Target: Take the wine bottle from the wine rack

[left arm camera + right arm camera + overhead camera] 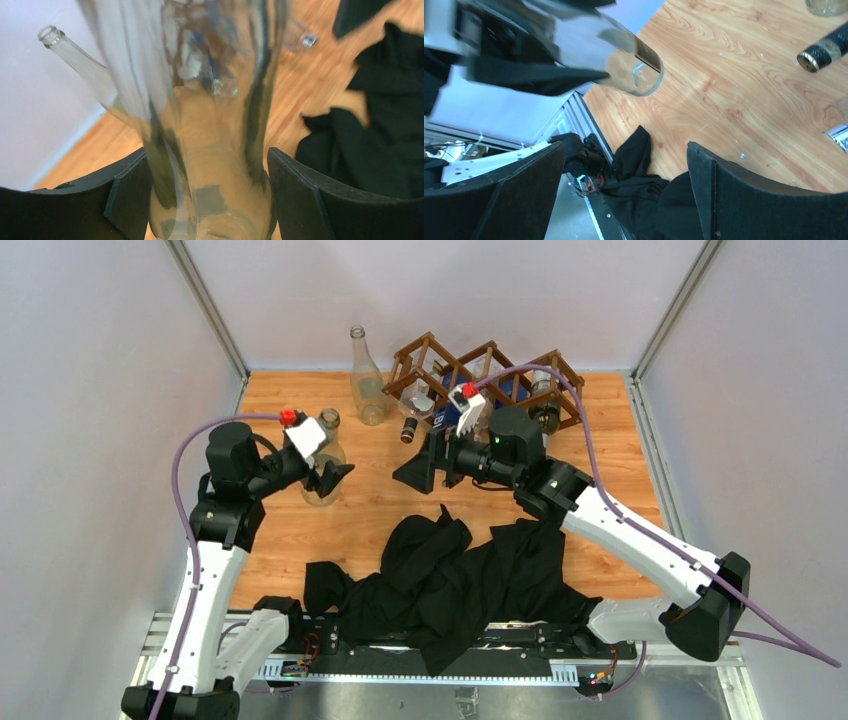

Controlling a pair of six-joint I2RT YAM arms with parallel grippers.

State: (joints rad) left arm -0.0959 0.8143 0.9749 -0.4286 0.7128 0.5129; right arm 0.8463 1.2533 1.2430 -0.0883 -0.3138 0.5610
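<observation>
A crumpled black cloth (440, 575) lies on the wooden bench (620, 450), on the near side of the right tool (420, 468), spilling over the front edge. An empty clear glass bottle (368, 380) stands upright beyond the left tool (330, 477), apart from it.

A dark brown wooden lattice wine rack (487, 375) stands at upper centre on the honey-orange wood-grain tabletop (600, 440). A crumpled black cloth (450, 575) fills the lower middle. At left, a clear colourless glass bottle (325, 465) shows the grain through it. A black bottle neck with a gold foil tip (409, 430) lies near centre. The white arm links (205, 580) carry a purple cable (250, 417).
</observation>
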